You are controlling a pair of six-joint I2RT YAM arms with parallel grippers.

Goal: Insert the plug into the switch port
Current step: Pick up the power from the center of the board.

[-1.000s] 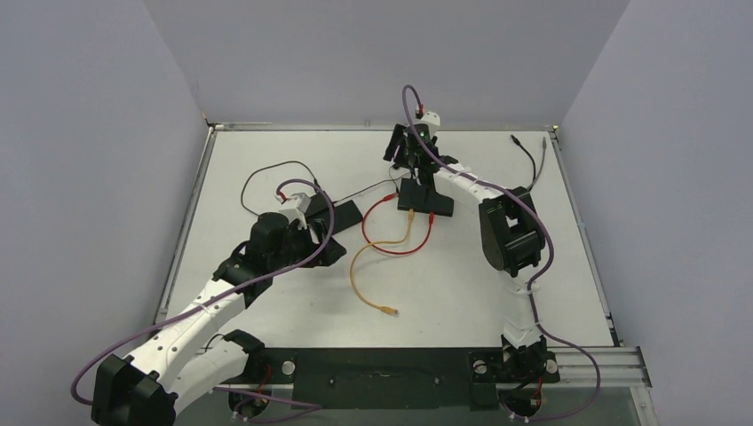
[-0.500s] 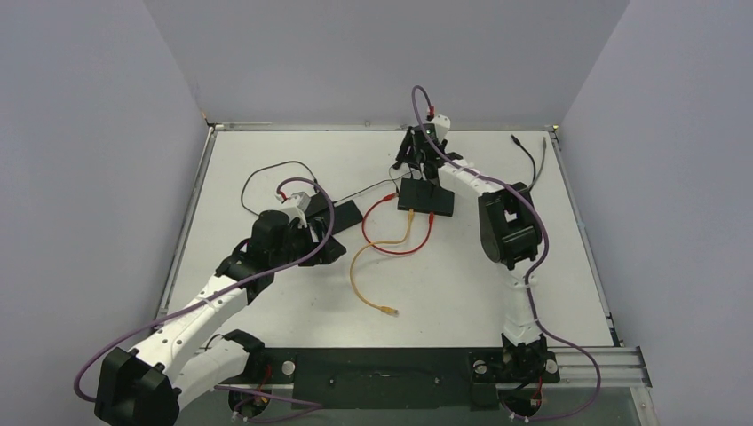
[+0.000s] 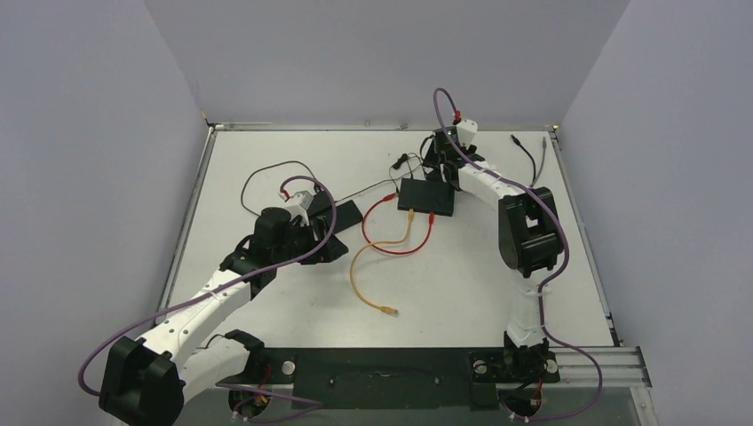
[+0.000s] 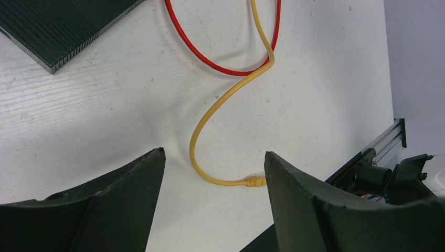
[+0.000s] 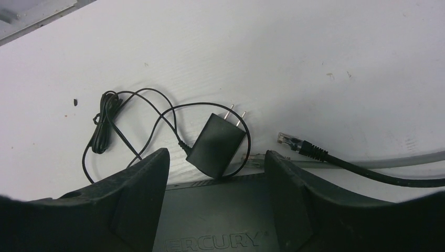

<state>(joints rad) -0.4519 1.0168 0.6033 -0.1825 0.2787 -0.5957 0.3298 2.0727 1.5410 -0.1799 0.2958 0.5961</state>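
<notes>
— Is any plug seated in the switch?
— Yes, a red one and a yellow one. The yellow cable's other plug lies loose on the counter, well apart from the switch; a black plug lies just behind the switch.
— The claws?
— Both are spread wide with nothing gripped: the left claw to the left of the loose yellow plug, the right claw over the switch's rear edge. Grasping and insertion are not yet done.

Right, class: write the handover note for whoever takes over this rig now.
Left gripper: fingers open, empty, above the table, to the left of the yellow cable's loose plug.
Right gripper: fingers open, empty, over the switch's far edge, by a power adapter and a black cable's loose plug.
Done: no plug grasped yet.
Left: grasp a plug, insert it into a switch port.
</notes>
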